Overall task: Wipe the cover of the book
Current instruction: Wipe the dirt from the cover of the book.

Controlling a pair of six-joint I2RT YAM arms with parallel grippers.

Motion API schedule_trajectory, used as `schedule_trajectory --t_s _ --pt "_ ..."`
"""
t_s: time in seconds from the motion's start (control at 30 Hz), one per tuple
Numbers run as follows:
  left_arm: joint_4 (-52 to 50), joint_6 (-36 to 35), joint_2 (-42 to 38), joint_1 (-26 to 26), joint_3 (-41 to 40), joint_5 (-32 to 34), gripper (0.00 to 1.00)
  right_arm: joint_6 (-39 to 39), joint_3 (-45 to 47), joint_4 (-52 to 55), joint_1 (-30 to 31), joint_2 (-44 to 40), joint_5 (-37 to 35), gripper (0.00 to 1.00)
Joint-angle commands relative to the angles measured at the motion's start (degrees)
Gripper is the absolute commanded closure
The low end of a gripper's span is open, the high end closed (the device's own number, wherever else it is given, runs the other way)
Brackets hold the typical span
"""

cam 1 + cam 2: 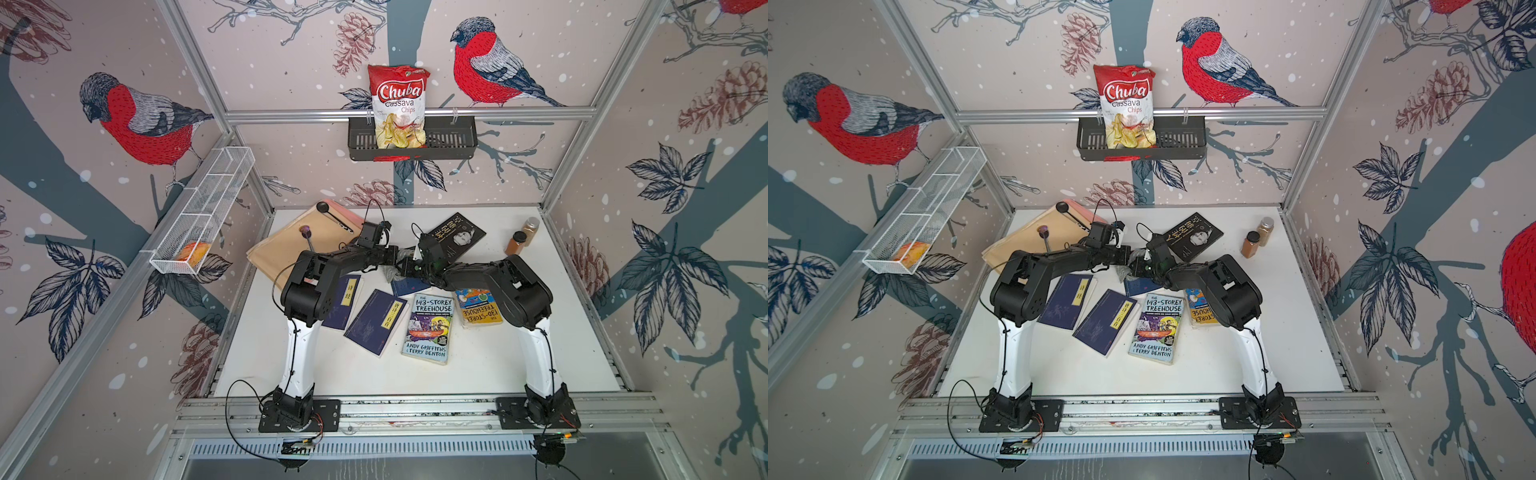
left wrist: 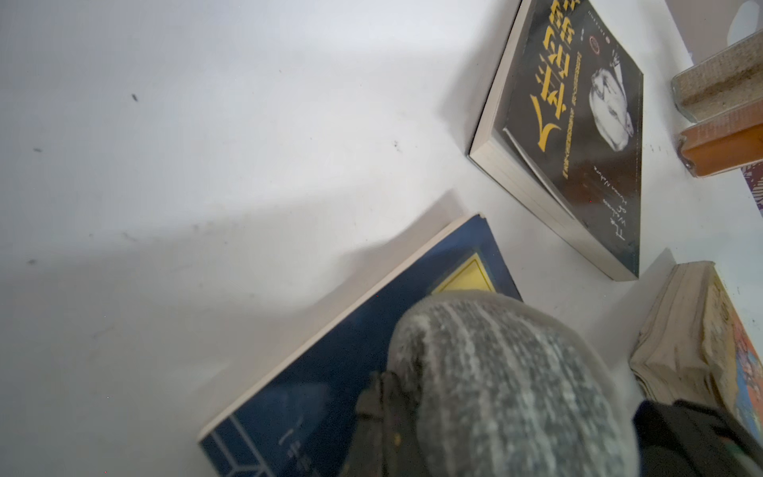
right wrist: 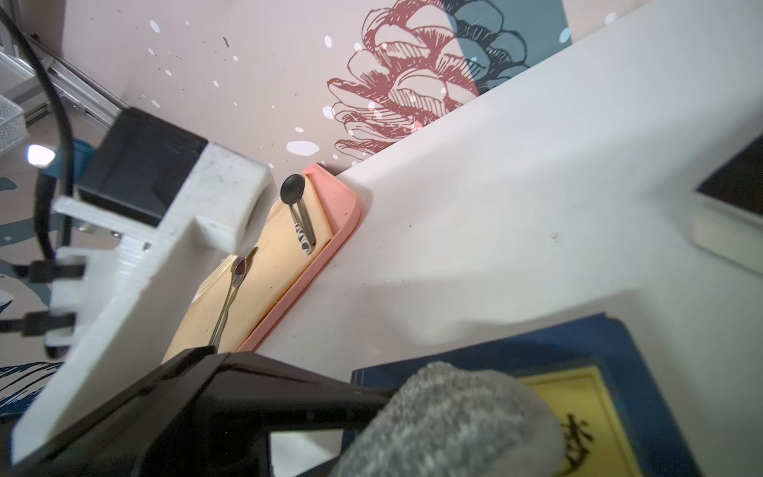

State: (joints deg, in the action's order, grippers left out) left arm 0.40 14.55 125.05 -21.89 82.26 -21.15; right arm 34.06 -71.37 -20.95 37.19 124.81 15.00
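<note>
The book (image 1: 409, 286) is a small dark blue one with a yellow label, lying flat at the table's middle, mostly under the two wrists in both top views (image 1: 1142, 286). A grey cloth (image 2: 495, 392) rests on its cover (image 2: 322, 371). My right gripper (image 1: 409, 266) is shut on the cloth (image 3: 454, 421), which hides its fingers in the right wrist view. My left gripper (image 2: 384, 396) is shut on the cloth too, its tips hidden by it. The two grippers meet tip to tip (image 1: 1129, 255).
A black book (image 1: 457, 237) and two spice jars (image 1: 517, 241) lie behind. Two Treehouse paperbacks (image 1: 430, 324) and two more dark blue books (image 1: 376, 320) lie in front. A tan board with spoons (image 1: 299, 245) sits at the back left. Wall baskets hold a chips bag (image 1: 399, 108).
</note>
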Motion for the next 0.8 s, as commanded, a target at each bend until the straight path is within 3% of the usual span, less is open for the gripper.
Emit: schedule_trajectory --t_s 0.0,0.23,0.77 --pt "-8.1 -1.4 0.8 0.4 2.0 0.3 1.0 -2.6 3.4 16.9 0.8 -1.9 -7.2 0.89" --pt "-8.7 -1.9 1.2 0.4 2.6 1.7 1.0 -3.7 7.3 17.9 2.5 -5.1 -8.3 0.89" --pt "-8.2 -1.9 0.3 0.9 1.4 1.6 1.0 -3.2 -10.6 21.3 -1.6 7.9 -7.2 0.9"
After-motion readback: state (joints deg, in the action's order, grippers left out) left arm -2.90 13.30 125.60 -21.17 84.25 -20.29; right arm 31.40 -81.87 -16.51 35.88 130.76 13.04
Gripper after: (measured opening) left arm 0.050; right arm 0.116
